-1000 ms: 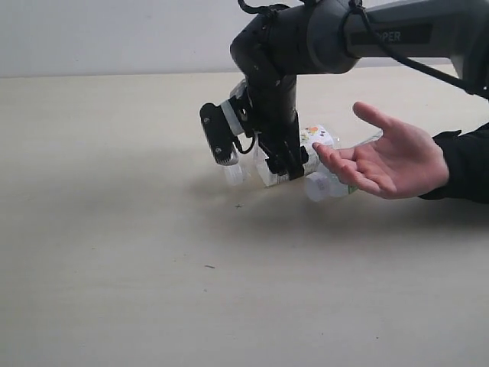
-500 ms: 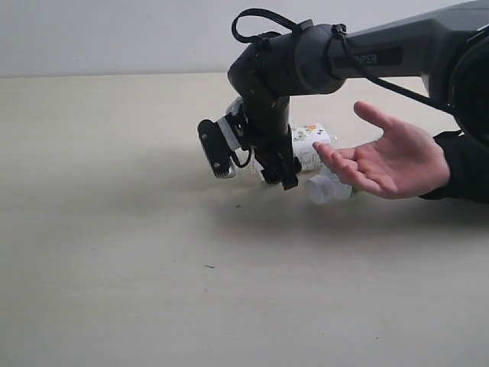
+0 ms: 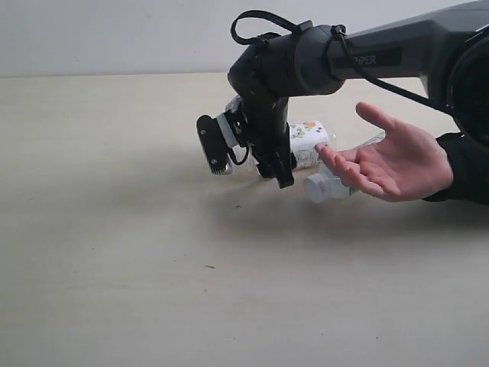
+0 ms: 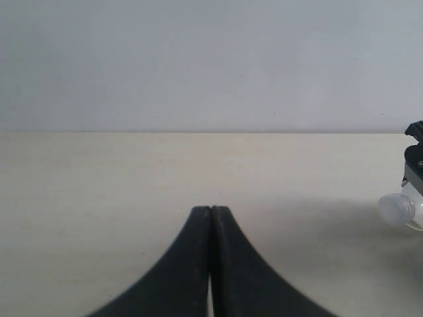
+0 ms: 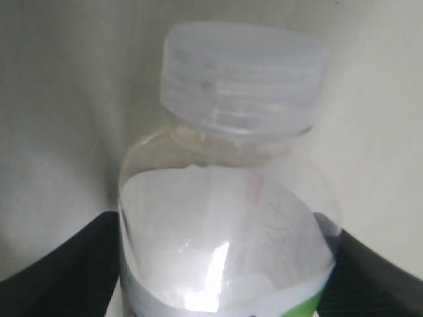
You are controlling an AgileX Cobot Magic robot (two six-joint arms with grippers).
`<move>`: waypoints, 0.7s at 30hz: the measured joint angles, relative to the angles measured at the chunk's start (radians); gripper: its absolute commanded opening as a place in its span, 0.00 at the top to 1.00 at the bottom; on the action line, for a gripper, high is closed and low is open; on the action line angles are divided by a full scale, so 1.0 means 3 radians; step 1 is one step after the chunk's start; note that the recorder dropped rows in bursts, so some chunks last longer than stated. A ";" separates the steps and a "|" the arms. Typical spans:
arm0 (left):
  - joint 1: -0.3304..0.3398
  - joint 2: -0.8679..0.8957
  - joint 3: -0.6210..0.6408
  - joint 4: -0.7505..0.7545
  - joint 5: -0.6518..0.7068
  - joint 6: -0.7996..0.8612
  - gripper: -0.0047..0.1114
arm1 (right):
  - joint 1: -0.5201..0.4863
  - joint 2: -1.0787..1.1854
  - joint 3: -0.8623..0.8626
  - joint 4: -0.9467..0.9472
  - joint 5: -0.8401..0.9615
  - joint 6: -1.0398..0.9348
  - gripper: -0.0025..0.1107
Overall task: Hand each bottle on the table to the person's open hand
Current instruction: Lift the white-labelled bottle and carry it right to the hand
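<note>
"While the left fingers (image 4: 188,264) rest pressed shut, why do the right fingers (image 5: 73,264) clamp the white-labelled bottle (image 3: 307,145)?"

"Likely to bring it from the surface (image 3: 114,252) to the open hand (image 3: 397,164) just beside. Another bottle (image 3: 321,186) lies under that palm."

"Any writing?"

"On the arm (image 3: 412,46), lettering ends 'PER'; label print unreadable."

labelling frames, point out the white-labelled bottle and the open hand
white-labelled bottle (image 3: 307,144): exterior view, on its printed label
open hand (image 3: 403,164): exterior view, on the palm

Exterior and left wrist skim the table (image 3: 114,267) (right seemingly close-up).
</note>
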 measured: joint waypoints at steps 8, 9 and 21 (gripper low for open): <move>0.0000 0.0000 0.0000 0.0000 0.0000 0.0000 0.96 | 0.0000 -0.0007 -0.0154 -0.0205 -0.0039 0.0074 0.98; 0.0000 0.0000 0.0000 0.0000 0.0000 0.0000 0.96 | 0.0000 -0.0024 -0.0185 -0.0209 -0.0039 0.0114 0.98; 0.0000 0.0000 0.0000 0.0000 0.0000 0.0000 0.96 | 0.0233 -0.0293 -0.0561 -0.0357 0.0205 0.0898 0.98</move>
